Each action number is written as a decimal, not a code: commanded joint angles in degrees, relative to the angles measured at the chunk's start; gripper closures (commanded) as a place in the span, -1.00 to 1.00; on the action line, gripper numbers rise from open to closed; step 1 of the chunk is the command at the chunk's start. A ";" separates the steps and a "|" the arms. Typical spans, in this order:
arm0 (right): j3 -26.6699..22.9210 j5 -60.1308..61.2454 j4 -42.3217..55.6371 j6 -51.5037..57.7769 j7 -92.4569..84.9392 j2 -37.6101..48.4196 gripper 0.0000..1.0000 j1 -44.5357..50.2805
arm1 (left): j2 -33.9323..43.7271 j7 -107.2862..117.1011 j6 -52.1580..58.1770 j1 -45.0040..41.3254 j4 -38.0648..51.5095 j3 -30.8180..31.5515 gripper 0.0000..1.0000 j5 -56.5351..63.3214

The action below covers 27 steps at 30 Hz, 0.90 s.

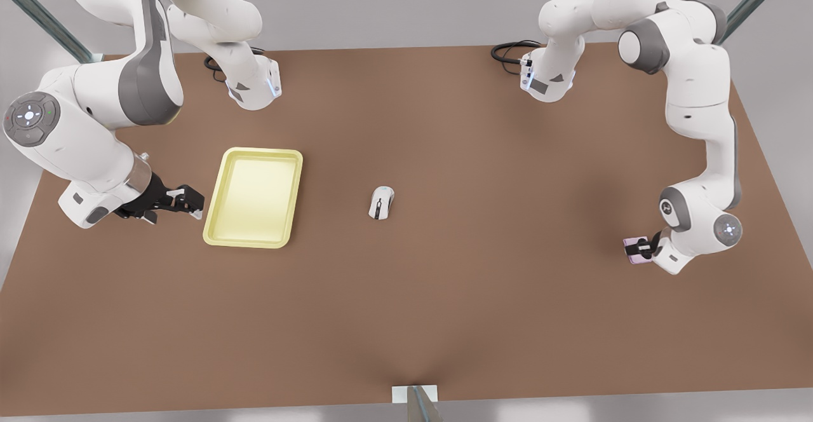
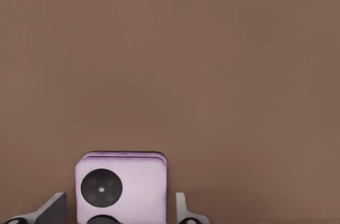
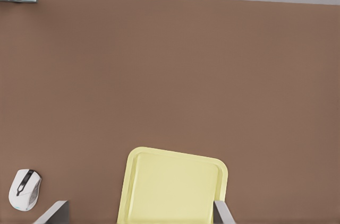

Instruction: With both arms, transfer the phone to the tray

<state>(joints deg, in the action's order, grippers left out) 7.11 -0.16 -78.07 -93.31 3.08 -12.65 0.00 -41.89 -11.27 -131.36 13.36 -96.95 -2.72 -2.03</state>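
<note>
The pale lilac phone [image 1: 632, 243] lies flat on the brown table at the front view's right. My left gripper [image 1: 641, 248] is down over it, open, one finger on each side. In the left wrist view a small gap shows between the phone [image 2: 121, 187] and each of the fingers [image 2: 53, 209]. The pale yellow tray [image 1: 260, 150] lies at the front view's left with nothing in it. My right gripper [image 1: 194, 203] hangs just beside the tray's outer edge, open and holding nothing. Its fingers [image 3: 54, 210] frame the tray [image 3: 175, 153] in the right wrist view.
A white computer mouse with a dark stripe [image 1: 381, 203] [image 3: 24, 189] lies mid-table between tray and phone. Both arm bases and black cables [image 1: 508, 50] stand along the far edge. A metal post [image 1: 416, 400] stands at the near edge.
</note>
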 commanded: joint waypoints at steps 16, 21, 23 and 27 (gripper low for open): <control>0.01 -0.19 0.03 0.06 -0.18 0.08 -1.00 0.00 | 1.46 1.87 0.05 -1.40 -0.43 0.44 -0.49 0.10; 0.01 -0.19 0.03 0.06 -0.18 0.08 -1.00 0.00 | 7.70 24.43 3.66 -21.07 -1.40 0.61 -0.50 0.01; 0.01 -0.19 0.03 0.06 -0.18 0.08 -1.00 0.00 | 6.57 41.91 6.64 -33.82 3.59 0.61 -0.50 -0.34; 0.01 -0.02 0.03 0.06 -0.18 0.08 -1.00 0.00 | -1.43 63.99 15.08 -50.09 19.68 0.70 -0.54 -0.96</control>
<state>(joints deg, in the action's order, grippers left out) 7.10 -0.36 -78.08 -93.32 2.99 -12.64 0.01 -42.52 6.86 -122.65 -34.28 -78.97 -2.04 -2.46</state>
